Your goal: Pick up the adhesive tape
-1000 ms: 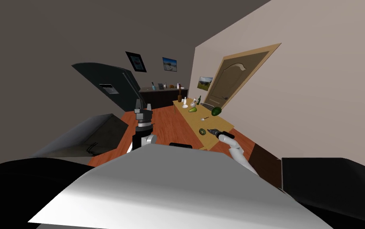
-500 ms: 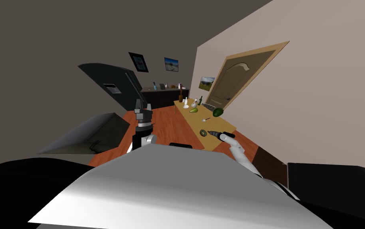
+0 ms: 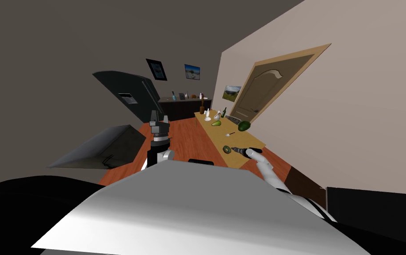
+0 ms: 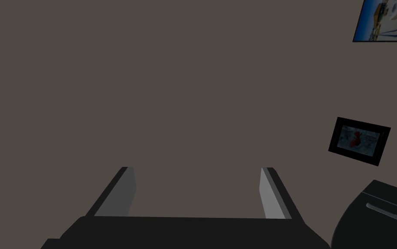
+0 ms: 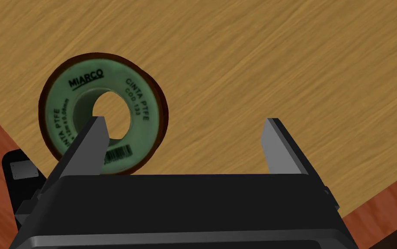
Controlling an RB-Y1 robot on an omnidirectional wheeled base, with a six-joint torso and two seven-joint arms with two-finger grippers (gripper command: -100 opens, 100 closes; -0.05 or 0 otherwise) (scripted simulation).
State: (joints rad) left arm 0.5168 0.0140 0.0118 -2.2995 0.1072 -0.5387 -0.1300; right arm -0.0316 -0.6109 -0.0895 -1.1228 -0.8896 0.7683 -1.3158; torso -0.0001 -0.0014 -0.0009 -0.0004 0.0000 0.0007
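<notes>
Right gripper [image 5: 184, 121], fingers spread wide, over a wooden table [image 5: 280, 56]; green tape roll [image 5: 139, 106] lies flat, one finger across its edge. Left gripper [image 4: 195, 170] raised, fingers wide, empty

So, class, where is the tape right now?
The green tape roll lies flat at the near end of the wooden table, right of centre in the head view, in front of the open right gripper, behind one finger, not between the two.
</notes>
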